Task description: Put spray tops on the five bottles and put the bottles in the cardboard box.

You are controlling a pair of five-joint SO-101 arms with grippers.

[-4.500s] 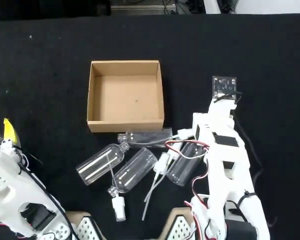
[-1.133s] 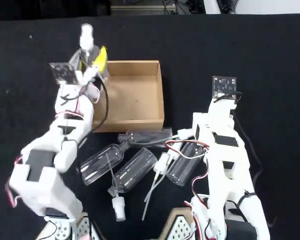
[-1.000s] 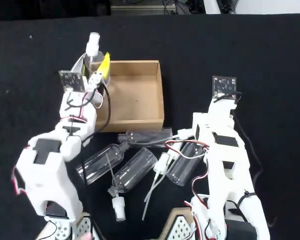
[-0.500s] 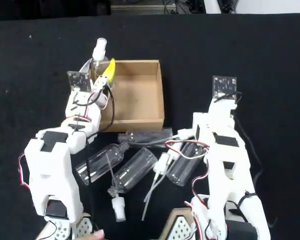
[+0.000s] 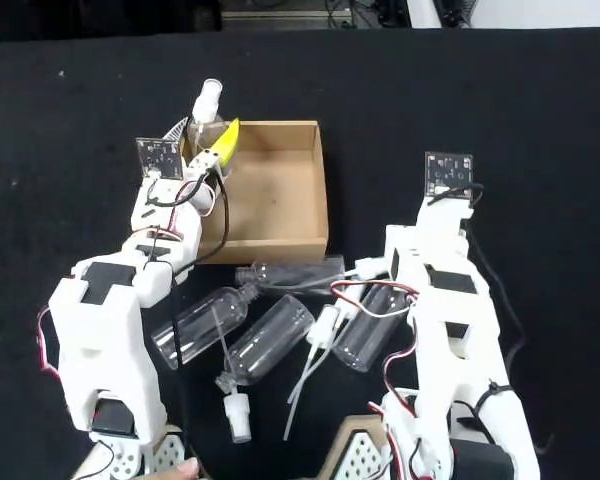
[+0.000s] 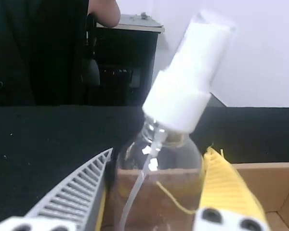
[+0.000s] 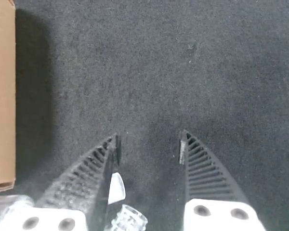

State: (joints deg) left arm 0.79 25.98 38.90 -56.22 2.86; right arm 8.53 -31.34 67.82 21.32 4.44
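Left end effector: your left end effector [image 5: 209, 137] was opening around a clear bottle [image 6: 156, 185], with the grey finger on one side of the body and the yellow finger on the other.
That bottle: it was roughly upright, leaning a little, in the far left corner of the cardboard box [image 5: 251, 250]. It was resting on the box floor.
Spray top on it: a white spray top [image 6: 185, 98] sat on the neck, and its thin tube ran down inside the bottle.
Right end effector: your right end effector [image 7: 149, 140] had its fingers spread apart with nothing between them. It pointed down at the black table [image 5: 500, 90], just to the right of the box.
Bottles on the table: four clear bottles lay on their sides in front of the box. One [image 5: 292, 273] lay along the front wall, two [image 5: 201, 326] [image 5: 271, 338] lay slanted side by side, and one [image 5: 368, 338] lay partly under your right arm.
Loose spray tops: one [image 5: 239, 414] lay near the front edge, and another [image 5: 325, 327] lay between the slanted bottles and the right arm, its tube trailing.
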